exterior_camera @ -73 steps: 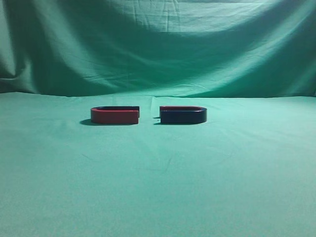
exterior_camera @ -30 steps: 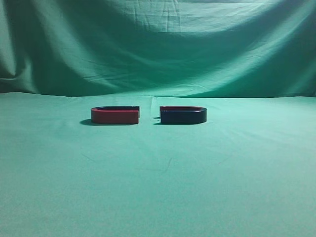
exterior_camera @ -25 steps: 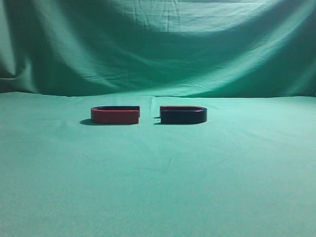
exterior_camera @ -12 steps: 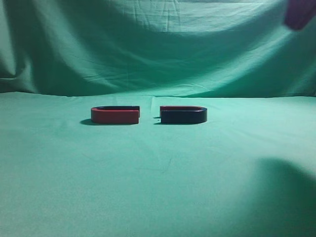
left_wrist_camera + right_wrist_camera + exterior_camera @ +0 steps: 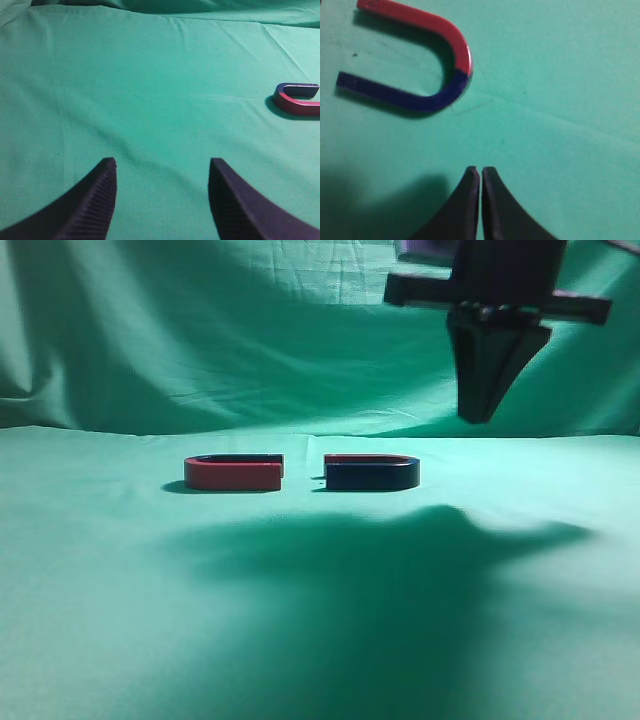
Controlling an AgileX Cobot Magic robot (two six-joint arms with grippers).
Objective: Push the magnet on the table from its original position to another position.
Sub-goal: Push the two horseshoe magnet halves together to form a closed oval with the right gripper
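- Black, ribbed fingers of the right gripper (image 5: pixel 488 412) pressed together, clamped on nothing, pointing down, hanging in the air above the table (image 5: pixel 320 640) and to the right of the magnet (image 5: pixel 371 473).
- Seen from the right wrist: fingertips (image 5: pixel 480 172) closed above bare green cloth, apart from the magnet (image 5: pixel 415 62), whose curved bend faces them.
- Dark navy side of the magnet toward the exterior camera, thin red upper edge, lying flat near the middle of the table, open ends to the left.
- Just left of it, with a small gap, the red-sided magnet (image 5: pixel 233 473), also flat.
- Broad dark shadow (image 5: pixel 400 570) across the near cloth.
- Left gripper (image 5: pixel 162 172) low over the cloth, fingers apart, holding nothing; the red-sided magnet (image 5: pixel 296 98) far off to its right.
- Draped green backdrop (image 5: pixel 200 340) at the far side.
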